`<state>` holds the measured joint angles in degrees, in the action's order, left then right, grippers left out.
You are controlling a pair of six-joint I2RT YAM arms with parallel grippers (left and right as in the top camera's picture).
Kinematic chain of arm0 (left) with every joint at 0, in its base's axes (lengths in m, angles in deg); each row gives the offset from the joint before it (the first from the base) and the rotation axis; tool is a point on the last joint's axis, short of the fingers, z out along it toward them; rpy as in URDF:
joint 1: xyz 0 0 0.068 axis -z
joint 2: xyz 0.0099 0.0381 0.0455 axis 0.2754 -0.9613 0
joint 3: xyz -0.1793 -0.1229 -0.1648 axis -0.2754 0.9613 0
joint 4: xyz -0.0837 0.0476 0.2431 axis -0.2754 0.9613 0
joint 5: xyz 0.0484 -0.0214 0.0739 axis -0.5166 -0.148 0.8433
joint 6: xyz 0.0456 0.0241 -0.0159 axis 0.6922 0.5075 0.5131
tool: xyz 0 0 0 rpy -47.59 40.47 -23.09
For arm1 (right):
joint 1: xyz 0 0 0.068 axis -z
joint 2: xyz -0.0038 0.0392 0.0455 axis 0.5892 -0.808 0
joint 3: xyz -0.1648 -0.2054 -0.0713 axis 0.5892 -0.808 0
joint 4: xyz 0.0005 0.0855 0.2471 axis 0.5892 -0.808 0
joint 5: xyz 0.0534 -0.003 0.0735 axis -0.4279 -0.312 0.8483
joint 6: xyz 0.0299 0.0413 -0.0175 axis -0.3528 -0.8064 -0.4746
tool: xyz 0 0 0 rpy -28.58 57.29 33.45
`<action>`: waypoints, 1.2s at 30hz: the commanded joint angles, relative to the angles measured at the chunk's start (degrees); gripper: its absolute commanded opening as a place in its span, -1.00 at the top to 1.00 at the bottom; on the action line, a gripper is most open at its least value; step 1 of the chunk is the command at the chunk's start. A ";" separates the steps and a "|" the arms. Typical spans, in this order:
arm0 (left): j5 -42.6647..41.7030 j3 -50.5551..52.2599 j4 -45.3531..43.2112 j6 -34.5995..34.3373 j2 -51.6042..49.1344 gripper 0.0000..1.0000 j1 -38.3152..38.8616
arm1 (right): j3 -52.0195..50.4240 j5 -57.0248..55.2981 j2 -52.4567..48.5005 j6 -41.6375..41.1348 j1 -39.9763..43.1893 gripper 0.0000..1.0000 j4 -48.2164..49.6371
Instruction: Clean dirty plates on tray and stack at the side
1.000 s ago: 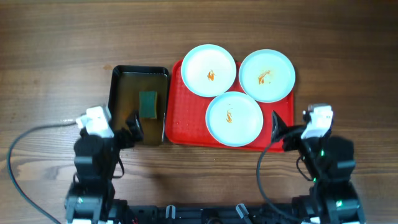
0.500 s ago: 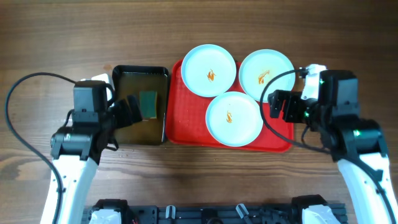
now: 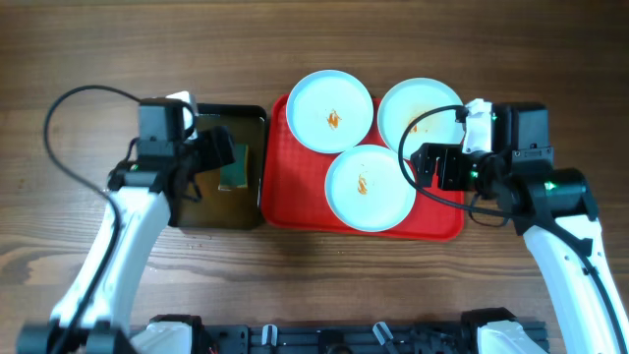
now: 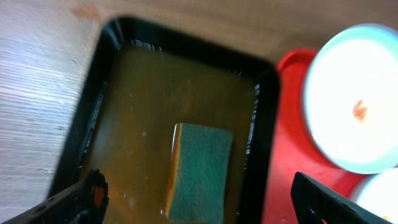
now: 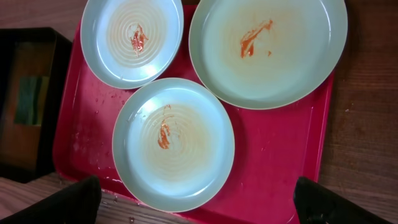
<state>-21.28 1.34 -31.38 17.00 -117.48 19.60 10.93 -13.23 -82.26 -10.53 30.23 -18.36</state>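
Smeared plates (image 5: 173, 144) crowd the tray (image 5: 283, 158), left hand (image 4: 200, 204) and right hand (image 5: 199, 202) spread

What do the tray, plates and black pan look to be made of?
The tray: red plastic by its look, matte and textured. The plates: pale blue, smooth and glossy, glazed ceramic or melamine; cannot tell which. The black pan: thin-walled with glinting edges, probably coated metal.

Dark brown wooden table (image 3: 88, 49) with visible grain under even light
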 commanded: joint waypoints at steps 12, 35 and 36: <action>4.50 -0.66 -4.09 3.74 -21.38 -0.25 5.92 | 0.85 0.68 -1.20 -0.26 -0.28 -0.99 0.39; 10.91 -1.81 -7.32 3.74 -20.06 -0.04 9.55 | 0.76 -0.17 -3.41 -0.26 -0.28 -0.98 0.83; 12.07 -1.79 -7.26 3.74 -20.11 -0.05 9.99 | 0.76 -0.17 -3.50 -0.24 -0.28 -0.99 0.83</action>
<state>-13.10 0.69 -38.36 20.63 -137.85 28.21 10.93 -13.28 -85.01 -10.57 30.23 -17.88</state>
